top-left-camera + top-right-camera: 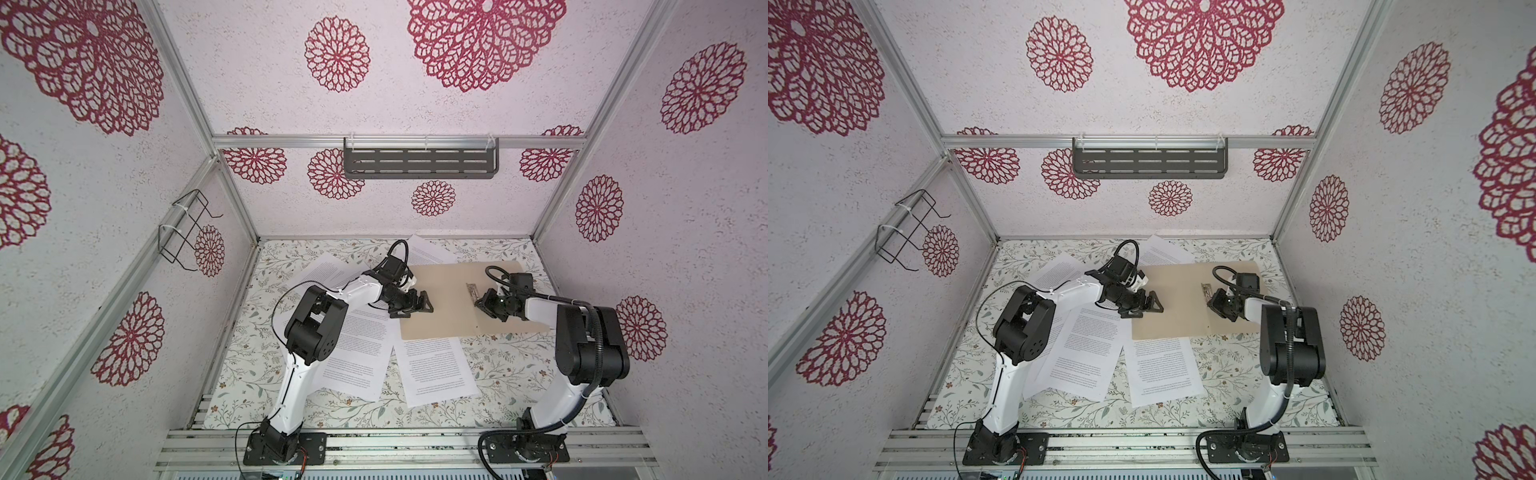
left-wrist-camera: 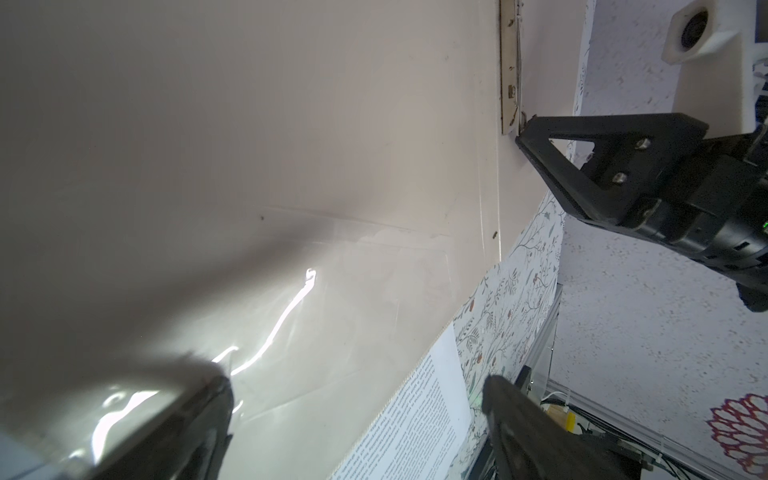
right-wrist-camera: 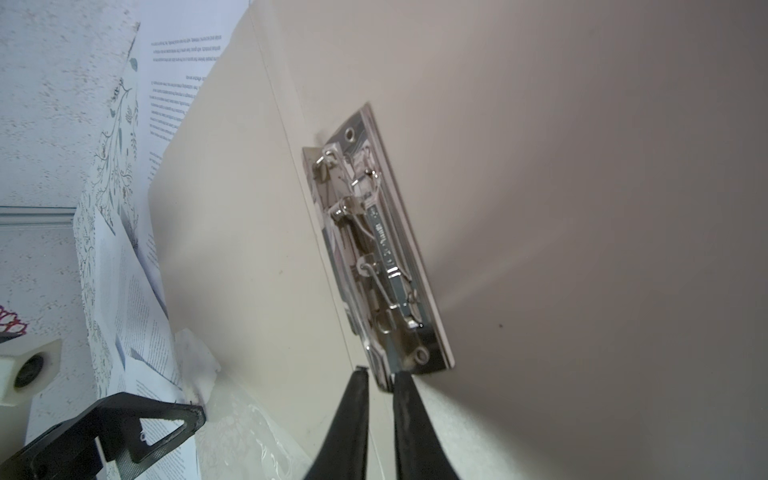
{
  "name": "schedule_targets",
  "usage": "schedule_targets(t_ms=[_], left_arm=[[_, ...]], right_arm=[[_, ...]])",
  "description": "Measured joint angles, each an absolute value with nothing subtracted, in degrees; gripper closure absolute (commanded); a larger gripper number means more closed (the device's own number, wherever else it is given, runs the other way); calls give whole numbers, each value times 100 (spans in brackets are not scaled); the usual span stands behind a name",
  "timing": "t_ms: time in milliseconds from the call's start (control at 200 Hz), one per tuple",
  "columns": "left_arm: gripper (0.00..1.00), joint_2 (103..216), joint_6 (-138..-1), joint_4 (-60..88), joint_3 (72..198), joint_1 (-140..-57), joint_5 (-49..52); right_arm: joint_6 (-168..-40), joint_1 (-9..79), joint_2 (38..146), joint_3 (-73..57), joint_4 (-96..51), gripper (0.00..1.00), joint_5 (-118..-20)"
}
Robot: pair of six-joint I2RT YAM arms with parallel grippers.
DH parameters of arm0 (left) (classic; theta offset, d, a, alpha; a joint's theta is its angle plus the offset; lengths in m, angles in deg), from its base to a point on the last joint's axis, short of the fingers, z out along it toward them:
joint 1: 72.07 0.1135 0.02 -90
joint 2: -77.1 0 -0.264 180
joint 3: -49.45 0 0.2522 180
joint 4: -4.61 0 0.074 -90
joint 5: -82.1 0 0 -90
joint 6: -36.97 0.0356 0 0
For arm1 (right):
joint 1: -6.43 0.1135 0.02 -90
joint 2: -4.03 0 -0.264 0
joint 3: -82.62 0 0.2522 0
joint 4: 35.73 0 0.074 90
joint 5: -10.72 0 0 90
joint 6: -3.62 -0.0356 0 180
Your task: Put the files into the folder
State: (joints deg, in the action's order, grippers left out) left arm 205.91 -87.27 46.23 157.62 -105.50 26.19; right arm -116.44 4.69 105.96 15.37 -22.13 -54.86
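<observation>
Folder [image 1: 440,320] [image 1: 1173,320] fastener end first. The right end effector [image 3: 380,376] [image 1: 478,302] has its fingers nearly pressed together, and the near corner of the metal fastener [image 3: 374,249] [image 1: 471,291] sits in the narrow gap, which reads as a pinch. The fastener runs along the folder's centre fold.

Left end effector [image 1: 415,306] [image 1: 1145,306] is spread fully wide and holds nothing, low over the folder's left leaf near its left edge. In the left wrist view one finger [image 2: 187,415] is over a glossy clear film [image 2: 332,291] on that leaf; contact unclear.

The folder lies open and flat on the floral surface [image 1: 507,374], right of centre in both top views.

Files [image 1: 361,353] [image 1: 1084,349]: overlapping sheets at lower left of the folder. Another sheet [image 1: 436,370] meets its lower edge, one [image 1: 326,270] is at upper left beside the left arm, and one [image 1: 424,251] pokes out past its upper edge.
</observation>
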Motion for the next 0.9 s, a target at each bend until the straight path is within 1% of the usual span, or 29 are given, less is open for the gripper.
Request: schedule_targets(t_ms=[305,405,540,900], left_arm=[[3,20591,-8727,4623,15764,-10550,2619],[3,20591,-8727,4623,15764,-10550,2619],[3,20591,-8727,4625,15764,-10550,2616],[3,20591,-8716,4629,15762,-10526,2616]], right_arm=[[-11644,441,10660,1537,-2216,87,-5495],[-11649,436,10677,1537,-2216,91,-5499],[-11660,432,10679,1537,-2224,100,-5497],[-11644,336,10727,1644,-2478,100,-5342]])
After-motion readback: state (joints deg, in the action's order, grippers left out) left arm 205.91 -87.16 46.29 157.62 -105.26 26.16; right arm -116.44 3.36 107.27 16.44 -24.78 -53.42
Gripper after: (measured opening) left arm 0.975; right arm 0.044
